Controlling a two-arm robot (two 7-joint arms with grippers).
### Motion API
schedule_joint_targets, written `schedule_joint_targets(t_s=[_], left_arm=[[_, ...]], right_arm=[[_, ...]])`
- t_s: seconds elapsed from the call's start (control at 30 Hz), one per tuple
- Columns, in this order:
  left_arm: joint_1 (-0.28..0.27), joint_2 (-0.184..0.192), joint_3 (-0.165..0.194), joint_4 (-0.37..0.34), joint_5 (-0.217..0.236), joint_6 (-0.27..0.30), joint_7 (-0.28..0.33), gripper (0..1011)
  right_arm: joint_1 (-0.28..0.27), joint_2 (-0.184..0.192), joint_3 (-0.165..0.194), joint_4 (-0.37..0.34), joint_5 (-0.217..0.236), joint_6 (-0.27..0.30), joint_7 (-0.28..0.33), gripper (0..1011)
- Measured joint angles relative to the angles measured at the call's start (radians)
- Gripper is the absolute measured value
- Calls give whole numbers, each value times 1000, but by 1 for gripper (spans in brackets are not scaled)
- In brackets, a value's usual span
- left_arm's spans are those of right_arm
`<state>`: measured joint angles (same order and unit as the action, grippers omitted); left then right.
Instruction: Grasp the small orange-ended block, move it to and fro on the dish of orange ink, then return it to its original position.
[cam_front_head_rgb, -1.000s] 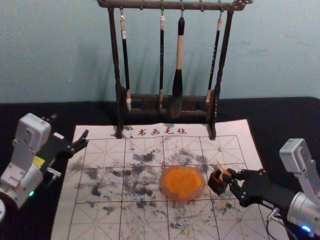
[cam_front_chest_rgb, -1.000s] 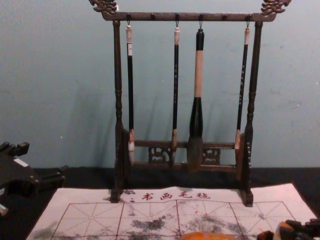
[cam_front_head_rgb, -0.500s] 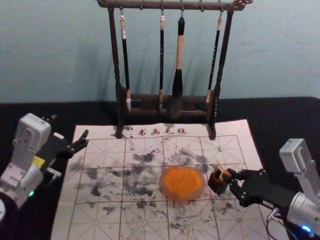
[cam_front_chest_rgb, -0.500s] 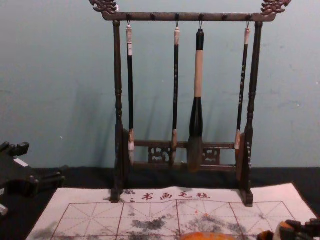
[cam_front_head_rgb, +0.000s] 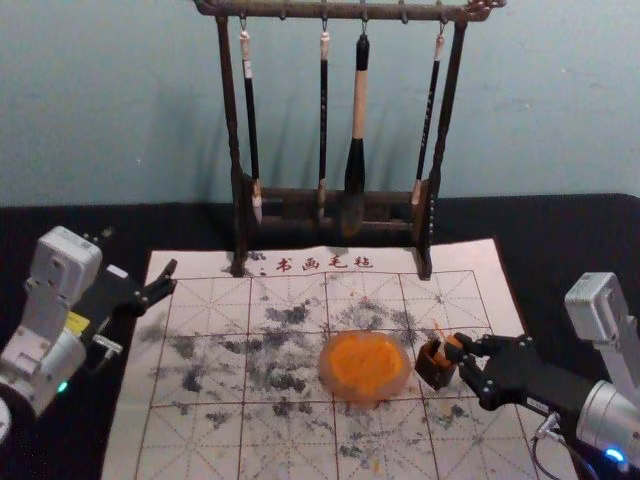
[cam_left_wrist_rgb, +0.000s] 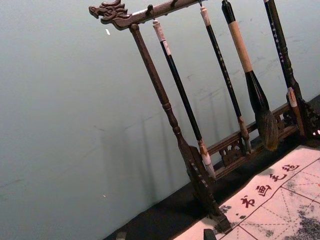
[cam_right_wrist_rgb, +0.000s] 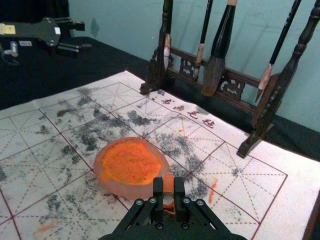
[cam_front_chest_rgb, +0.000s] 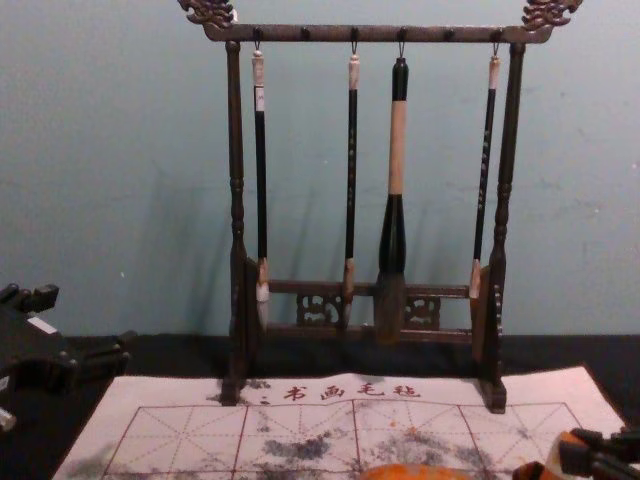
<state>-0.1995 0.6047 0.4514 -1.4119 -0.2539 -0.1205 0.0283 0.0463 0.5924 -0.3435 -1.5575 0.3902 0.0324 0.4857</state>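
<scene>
On the right of the head view, my right gripper (cam_front_head_rgb: 464, 354) is shut on the small orange-ended block (cam_front_head_rgb: 450, 349), at the small dark box (cam_front_head_rgb: 434, 369). In the right wrist view, the block (cam_right_wrist_rgb: 168, 183) stands between the fingertips of my right gripper (cam_right_wrist_rgb: 168, 188), its orange end up, with the box's orange-stained part just beneath. The round dish of orange ink (cam_front_head_rgb: 364, 367) lies just left of the box. My left gripper (cam_front_head_rgb: 140, 254) is parked open at the mat's left edge; in the left wrist view, the tips of my left gripper (cam_left_wrist_rgb: 165, 235) stand wide apart.
A wooden rack (cam_front_head_rgb: 238, 160) with hanging brushes (cam_front_head_rgb: 355, 130) stands at the back edge of the white gridded mat (cam_front_head_rgb: 205, 445). Dark ink smudges mark the mat, which lies on a black cloth (cam_front_head_rgb: 570, 240).
My right gripper has risen slightly with the block, whose orange end sits higher in the chest view. The left arm, dish and rack have not moved.
</scene>
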Motion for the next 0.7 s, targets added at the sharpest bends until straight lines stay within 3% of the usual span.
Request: schedule_joint_targets(t_s=[0.7], left_arm=[[0,0,0,0,0,0,0,1001]], right_arm=[[-12,27,43,-109,5,-11,6,78]])
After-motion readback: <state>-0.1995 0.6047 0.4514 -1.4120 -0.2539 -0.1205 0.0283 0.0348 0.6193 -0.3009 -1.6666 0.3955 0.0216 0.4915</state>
